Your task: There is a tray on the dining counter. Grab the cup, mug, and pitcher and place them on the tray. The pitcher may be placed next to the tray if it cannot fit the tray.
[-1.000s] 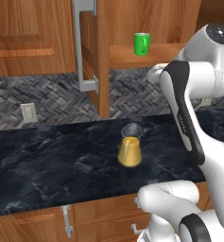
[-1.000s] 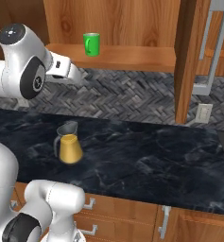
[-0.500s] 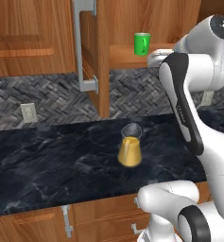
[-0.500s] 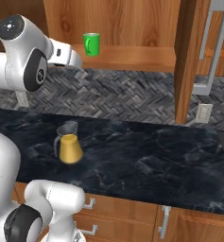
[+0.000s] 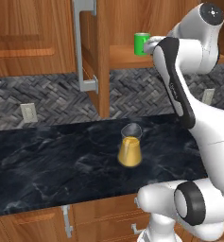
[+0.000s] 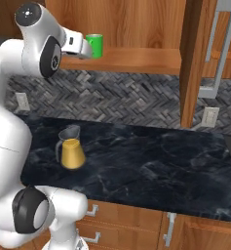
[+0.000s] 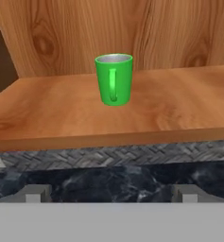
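Note:
The bright green mug (image 5: 142,43) (image 6: 94,45) (image 7: 114,78) stands upright on the open cabinet's wooden shelf (image 7: 179,108), its handle facing the hand camera. My gripper (image 7: 111,194) (image 6: 86,47) (image 5: 150,45) hovers at shelf height just in front of the mug, open, with nothing between its fingertips and a gap left to the mug. The amber pitcher (image 5: 130,151) (image 6: 71,152) stands upright on the black wall counter (image 5: 47,160) below. The tray, the cup and the dining counter are out of view.
The open cabinet door (image 5: 90,52) (image 6: 201,58) with its metal handle juts out beside the shelf. A herringbone backsplash (image 5: 47,94) with wall outlets (image 5: 28,112) runs behind the counter. Wooden drawers (image 6: 136,224) sit under the counter edge.
The arm has lifted and pushed the hand forward, from below the shelf level to right in front of the mug. The mug and pitcher have not moved.

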